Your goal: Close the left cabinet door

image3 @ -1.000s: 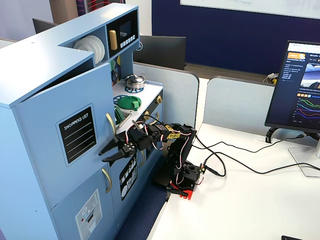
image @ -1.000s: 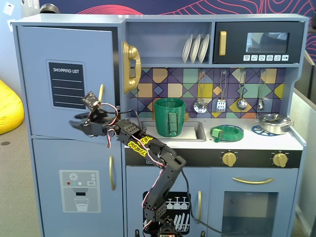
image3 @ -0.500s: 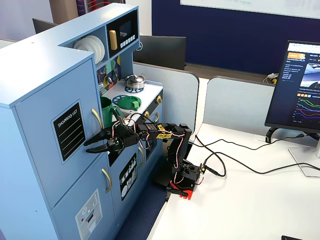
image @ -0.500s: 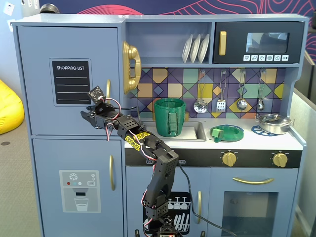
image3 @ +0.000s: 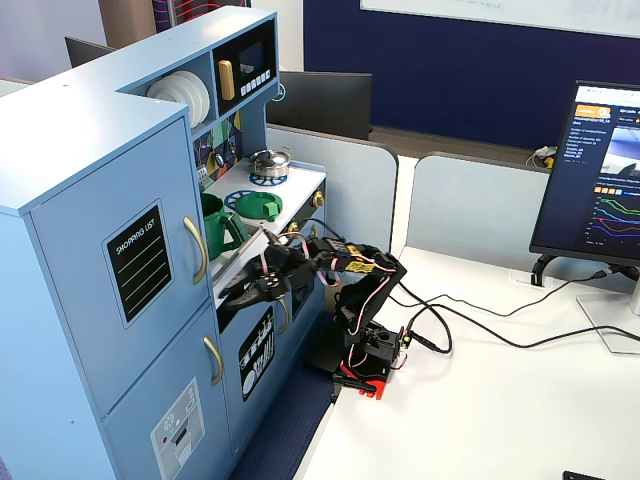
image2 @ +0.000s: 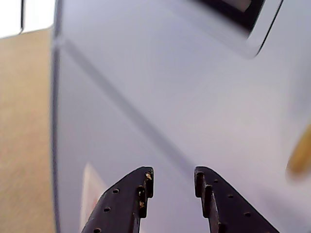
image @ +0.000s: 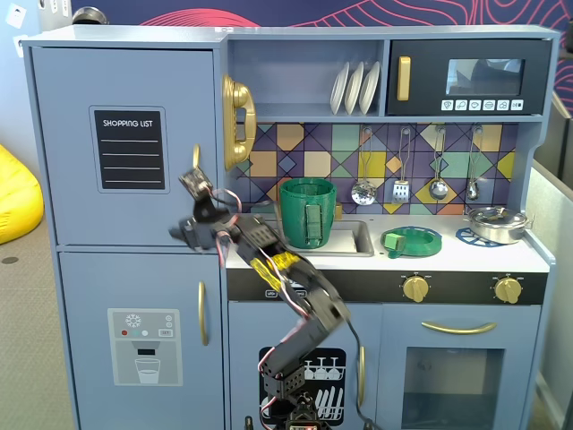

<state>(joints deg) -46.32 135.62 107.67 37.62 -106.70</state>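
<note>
Filling upper left of toy kitchen (image: 295,269) in a fixed view: left cabinet door (image: 125,143), flush with frame, apparently shut. Door's long axis vertical, gold handle (image3: 196,250) along edge nearest arm. Gripper (image2: 171,182) released, empty, pointing at blue panel straight ahead; contact unclear. Handle only yellow blur in wrist view.

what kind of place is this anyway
Most likely an office or lab set up for robot trials, not a real kitchen. The cabinet belongs to a toy kitchen standing against a white desk, with a monitor showing graphs and grey partition panels behind the small arm.
</note>
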